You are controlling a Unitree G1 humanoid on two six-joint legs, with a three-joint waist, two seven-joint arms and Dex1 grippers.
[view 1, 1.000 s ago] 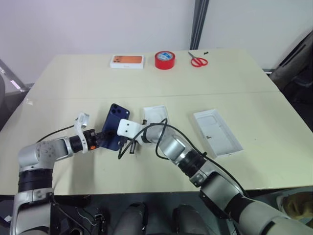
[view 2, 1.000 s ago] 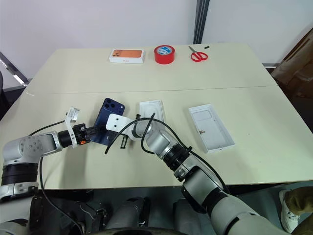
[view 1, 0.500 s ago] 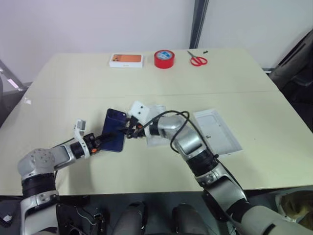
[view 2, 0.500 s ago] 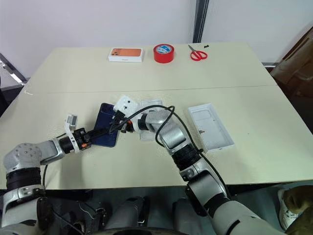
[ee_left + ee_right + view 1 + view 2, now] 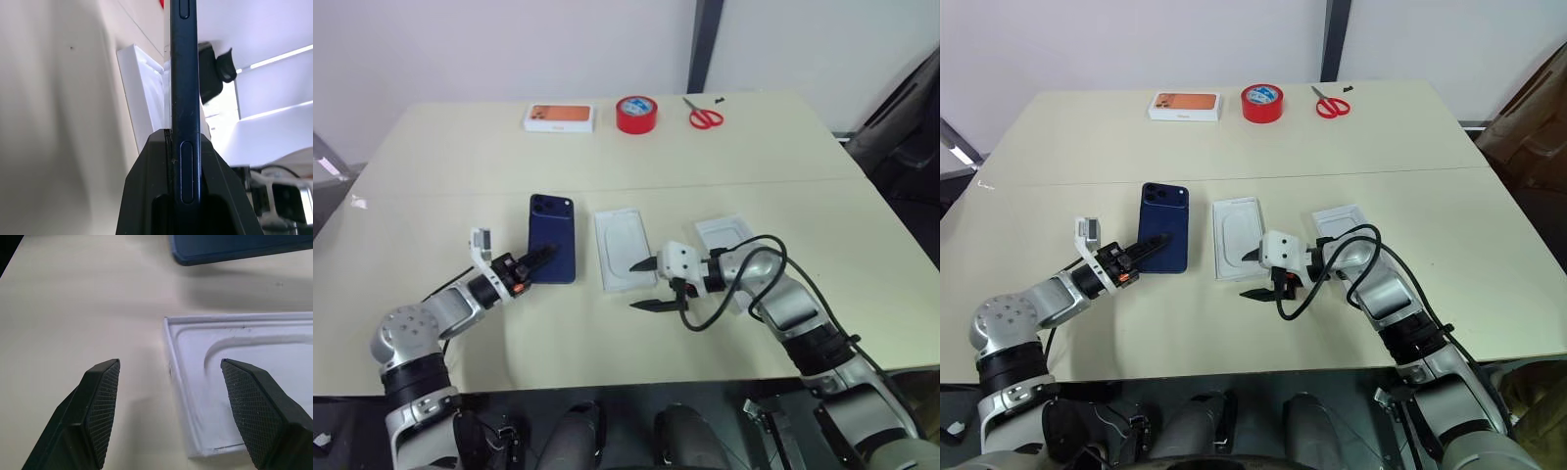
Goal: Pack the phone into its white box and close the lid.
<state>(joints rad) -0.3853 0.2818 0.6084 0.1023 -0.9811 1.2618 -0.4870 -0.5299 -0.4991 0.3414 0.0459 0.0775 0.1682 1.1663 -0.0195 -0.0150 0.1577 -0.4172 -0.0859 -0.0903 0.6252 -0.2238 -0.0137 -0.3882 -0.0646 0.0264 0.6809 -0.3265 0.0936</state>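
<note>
Two grippers low over a cream table (image 5: pixel 431 176). Left gripper (image 5: pixel 536 260) at about 8 o'clock of the tabletop, pinching the left long edge of the phone (image 5: pixel 553 251), fingers (image 5: pixel 195 196) clamped on either face of its thin rim in the left wrist view. Phone lying roughly flat, glossy navy back up, camera cluster at its far corner, long axis running toward 12 o'clock. Just beside the phone at 3 o'clock: thin white insert (image 5: pixel 624 249) with an oval recess, flat on the table, apart from the phone by a narrow strip of tabletop.

Right gripper (image 5: pixel 643 284) at about 6 o'clock of the insert, pointing toward 9 o'clock, jaws spread wide and holding nothing; one fingertip (image 5: pixel 105 396) over bare tabletop, the other over the near corner of the insert in the right wrist view. Behind the right wrist, toward 3 o'clock, a shallow white tray (image 5: pixel 729 233) partly covered by the forearm and its black cable; cannot tell whether box or lid.

Along the far edge at 12 o'clock, well apart from both arms: white box printed with an orange phone (image 5: pixel 560 117), red tape roll (image 5: pixel 636 115), red-handled scissors (image 5: pixel 704 117).
</note>
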